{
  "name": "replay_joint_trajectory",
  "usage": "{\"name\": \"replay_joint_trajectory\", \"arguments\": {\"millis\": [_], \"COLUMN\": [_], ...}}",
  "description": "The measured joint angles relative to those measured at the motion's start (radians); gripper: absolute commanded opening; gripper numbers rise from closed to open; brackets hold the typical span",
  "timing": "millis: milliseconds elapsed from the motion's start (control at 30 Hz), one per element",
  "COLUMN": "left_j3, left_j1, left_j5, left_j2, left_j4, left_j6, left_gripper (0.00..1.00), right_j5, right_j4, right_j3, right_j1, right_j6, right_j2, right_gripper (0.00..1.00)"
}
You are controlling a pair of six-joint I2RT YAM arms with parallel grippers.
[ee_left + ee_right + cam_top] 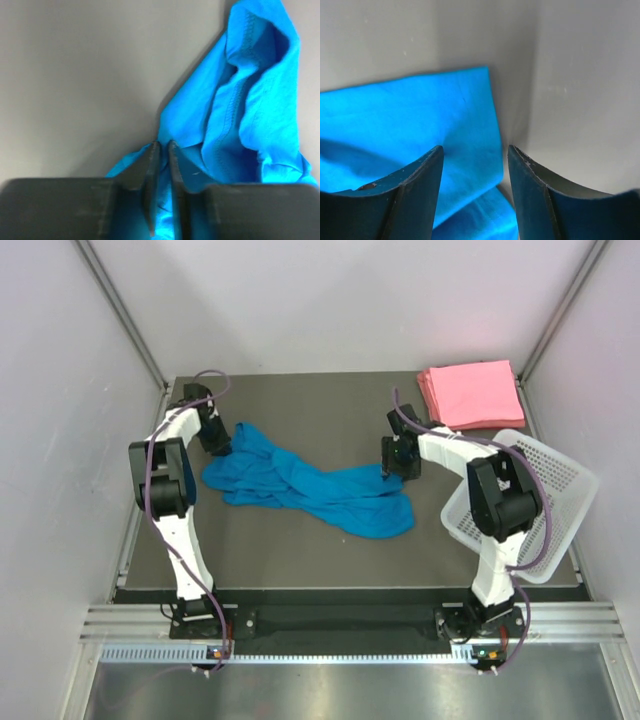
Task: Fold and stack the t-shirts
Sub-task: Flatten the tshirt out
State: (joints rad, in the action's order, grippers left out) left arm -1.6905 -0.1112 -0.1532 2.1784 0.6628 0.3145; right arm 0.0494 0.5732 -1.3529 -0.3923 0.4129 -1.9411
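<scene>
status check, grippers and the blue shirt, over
left gripper pinched on blue t-shirt edge. right gripper open over its other end. shirt crumpled, unfolded. basket beside right arm, clear of shirt.

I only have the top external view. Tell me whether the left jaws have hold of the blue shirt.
Observer: In the left wrist view, the left jaws are nearly together, with a fold of the blue t-shirt pinched in the slit between them.
Operator: Now report the right jaws.
Observer: In the right wrist view, the right jaws stand apart and grip nothing. A straight edge of the shirt lies below the gap.
Operator: Name the part the left side holds.
Observer: I cannot tell exactly. A stitched hem shows just beyond the jaws.
</scene>
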Motion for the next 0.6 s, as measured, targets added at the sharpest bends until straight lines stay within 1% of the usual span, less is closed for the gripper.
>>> {"name": "replay_joint_trajectory", "arguments": {"millis": [67,100,300,367,400,433,533,567,600], "left_j3": [0.016,0.021,0.066,0.082,0.09,0.098,0.119,0.125,0.13], "left_j1": [0.0,0.0,0.004,0.004,0.004,0.005,0.006,0.007,0.008], "left_j5": [0.009,0.012,0.021,0.021,0.021,0.023,0.041,0.051,0.063], "left_j2": [-0.009,-0.012,-0.039,-0.049,-0.055,-0.06,-0.076,-0.08,-0.085], "left_j4": [-0.002,-0.004,-0.031,-0.035,-0.035,-0.035,-0.035,-0.035,-0.034], "left_j6": [0.001,0.002,0.006,0.009,0.01,0.013,0.022,0.027,0.03], "left_gripper": [0.03,0.0,0.0,0.0,0.0,0.0,0.0,0.0,0.0], "right_j5": [0.005,0.005,0.002,-0.002,-0.002,-0.003,0.002,0.007,0.011], "right_j4": [0.009,0.012,0.006,-0.003,-0.008,-0.016,-0.043,-0.05,-0.048], "right_j3": [0.017,0.024,0.092,0.111,0.116,0.119,0.129,0.126,0.117], "right_j1": [0.0,0.0,0.0,0.0,0.0,0.0,0.0,0.0,0.0], "right_j6": [0.01,0.018,0.098,0.129,0.139,0.151,0.175,0.172,0.166], "right_j2": [0.014,0.021,0.068,0.075,0.076,0.079,0.079,0.079,0.079], "right_gripper": [0.55,0.55,0.54,0.5,0.47,0.32,0.12,0.01,0.0]}}
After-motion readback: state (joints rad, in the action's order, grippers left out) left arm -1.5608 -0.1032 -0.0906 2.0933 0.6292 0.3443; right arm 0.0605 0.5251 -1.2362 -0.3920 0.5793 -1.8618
